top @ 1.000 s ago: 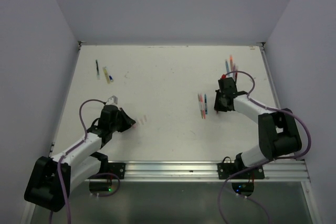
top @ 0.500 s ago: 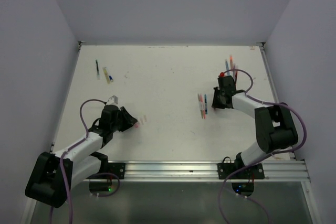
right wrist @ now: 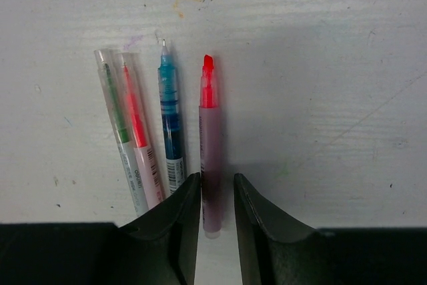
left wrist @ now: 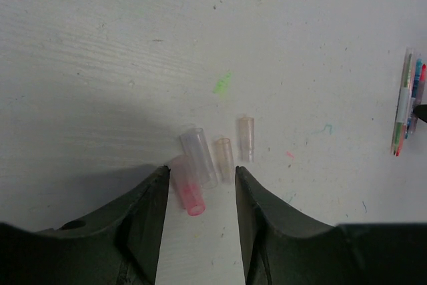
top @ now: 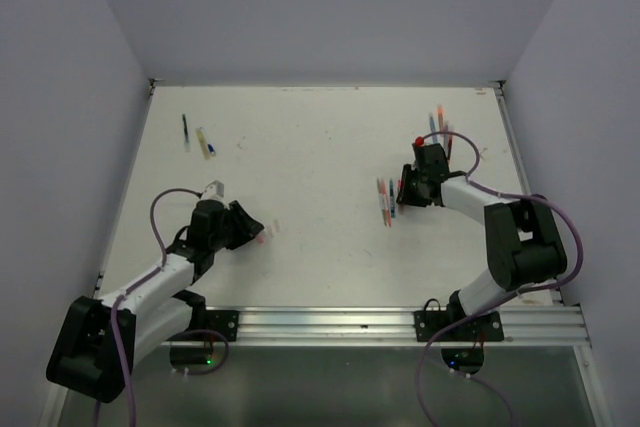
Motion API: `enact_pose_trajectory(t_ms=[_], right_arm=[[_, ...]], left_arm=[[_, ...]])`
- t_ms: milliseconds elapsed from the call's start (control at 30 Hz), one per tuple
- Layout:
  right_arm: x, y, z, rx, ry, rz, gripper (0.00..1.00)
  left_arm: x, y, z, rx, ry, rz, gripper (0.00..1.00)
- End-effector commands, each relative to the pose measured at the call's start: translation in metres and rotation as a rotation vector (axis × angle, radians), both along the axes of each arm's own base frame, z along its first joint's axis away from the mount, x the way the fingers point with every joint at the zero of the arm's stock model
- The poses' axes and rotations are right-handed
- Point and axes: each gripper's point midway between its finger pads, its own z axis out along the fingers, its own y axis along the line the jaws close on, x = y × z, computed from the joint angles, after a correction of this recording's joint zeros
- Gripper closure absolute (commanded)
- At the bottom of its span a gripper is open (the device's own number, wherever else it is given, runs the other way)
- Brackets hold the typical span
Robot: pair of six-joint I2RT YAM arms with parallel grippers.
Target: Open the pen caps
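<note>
**Left pincer** (left wrist: 200, 177): released. Its two dark, matte fingers (left wrist: 143, 225) stand apart, and their roots are cut off by the bottom of the frame. The pink cap (left wrist: 187, 190) lies loose on the counter (left wrist: 100, 45) between the fingertips, nearer the left one. It is a short, translucent plastic tube.

Just beyond it lie three more loose caps, roughly parallel:
- a clear cap (left wrist: 199, 157), lying against the pink one
- a peach-tinted cap (left wrist: 223, 158)
- a paler cap (left wrist: 246, 139)

The counter is white, matte and faintly grained, with a green smear (left wrist: 222, 83) and small ink flecks. At the right edge a bundle of pens (left wrist: 405, 108) is too small to read.

**Right pincer** (right wrist: 217, 179): released. Its fingers straddle the rear end of a highlighter pen (right wrist: 211, 145), which has a frosted mauve barrel and a bare red chisel tip. A sliver of counter shows between the barrel and the right finger.

To the left of the highlighter lie three pens, their lower ends hidden behind the left finger:
- a teal pen (right wrist: 171, 125) with a bare needle tip
- a red pen (right wrist: 137, 131)
- a green pen (right wrist: 117, 108)

The red and green pens appear to wear clear sleeves over their tips, but the transparent plastic makes this uncertain.

**Overhead view:** the loose caps are only a faint pink mark beside the left pincer. Further pens lie toward the far-left corner (top: 205, 143) and the far-right corner (top: 440, 127), too small to show their ends.
</note>
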Motion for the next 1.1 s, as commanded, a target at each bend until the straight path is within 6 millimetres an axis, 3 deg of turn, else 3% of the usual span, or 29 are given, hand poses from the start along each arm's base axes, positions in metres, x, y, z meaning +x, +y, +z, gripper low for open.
enact_pose_trajectory(t_ms=[0, 267, 333, 533, 700, 867, 900, 1067], right_arm=[[0.008, 0.004, 0.026, 0.016, -0.053, 0.017, 0.69], [0.03, -0.026, 0.069, -0.055, -0.143, -0.114, 0.68], [0.043, -0.039, 0.076, -0.064, -0.148, -0.157, 0.67], [0.073, -0.094, 0.085, -0.158, -0.13, -0.308, 0.67], [0.094, -0.125, 0.079, -0.227, -0.095, -0.359, 0.67], [0.107, -0.13, 0.068, -0.265, -0.072, -0.36, 0.54], [0.109, -0.142, 0.062, -0.265, -0.058, -0.384, 0.53], [0.116, -0.151, 0.041, -0.297, -0.006, -0.386, 0.53]], left_arm=[[0.004, 0.001, 0.012, -0.002, -0.044, -0.009, 0.53], [0.011, 0.012, 0.057, 0.072, -0.157, -0.013, 0.51], [0.012, 0.01, 0.073, 0.064, -0.207, -0.026, 0.5], [0.011, 0.003, 0.093, 0.045, -0.266, -0.076, 0.48], [0.013, -0.002, 0.102, 0.036, -0.291, -0.104, 0.47], [0.02, -0.008, 0.116, 0.018, -0.32, -0.125, 0.47], [0.021, -0.009, 0.117, 0.018, -0.325, -0.131, 0.47], [0.028, -0.011, 0.118, 0.027, -0.32, -0.138, 0.46]])
